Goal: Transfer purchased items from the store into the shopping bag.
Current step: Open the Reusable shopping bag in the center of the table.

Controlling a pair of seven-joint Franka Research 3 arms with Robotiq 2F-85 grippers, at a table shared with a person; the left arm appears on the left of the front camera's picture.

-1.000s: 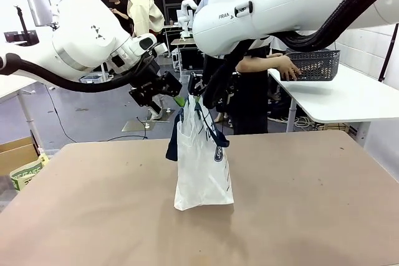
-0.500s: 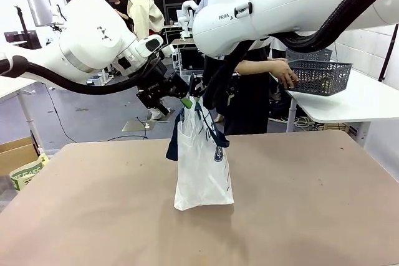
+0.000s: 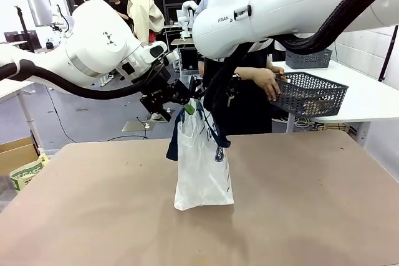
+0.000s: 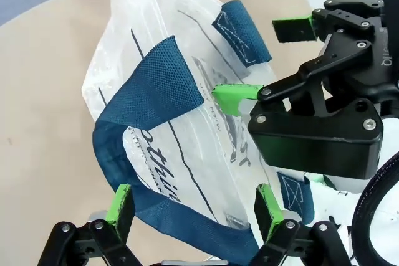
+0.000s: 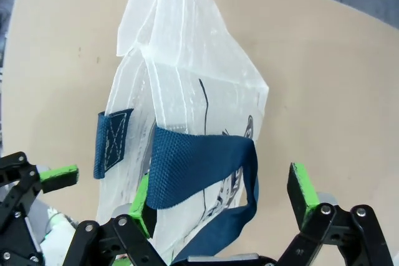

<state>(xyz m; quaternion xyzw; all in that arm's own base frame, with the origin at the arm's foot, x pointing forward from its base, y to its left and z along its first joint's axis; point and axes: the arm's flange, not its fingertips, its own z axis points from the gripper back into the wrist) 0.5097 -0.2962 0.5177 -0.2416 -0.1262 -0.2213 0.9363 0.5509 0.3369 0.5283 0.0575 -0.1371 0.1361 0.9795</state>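
Note:
The shopping bag [image 3: 202, 166] stands upright mid-table, clear plastic with navy handles. My left gripper [image 3: 181, 99] and right gripper [image 3: 201, 95] meet at its top, both open. In the left wrist view a navy handle [image 4: 146, 110] loops down and crosses between my left gripper's [image 4: 194, 207] spread green fingers [image 4: 120, 204]; the right gripper [image 4: 265, 60] hangs just beyond, one pad touching the plastic. In the right wrist view the other handle [image 5: 202, 166] lies between my right gripper's [image 5: 224, 200] wide fingers [image 5: 304, 192]. A person's hand [image 3: 268, 83] holds the dark grey store basket [image 3: 310, 93] beyond the table's far right; its contents are unclear.
The brown table [image 3: 299, 210] spreads bare around the bag. A cardboard box [image 3: 15, 152] and a green-and-white pack [image 3: 26, 172] sit off the left edge. Behind on the right is a white table [image 3: 355, 101] with another grey basket [image 3: 310, 58].
The person has lifted the basket off the white table and carried it nearer and lower. My left gripper has moved right, closer to the bag's top. The bag has stayed put.

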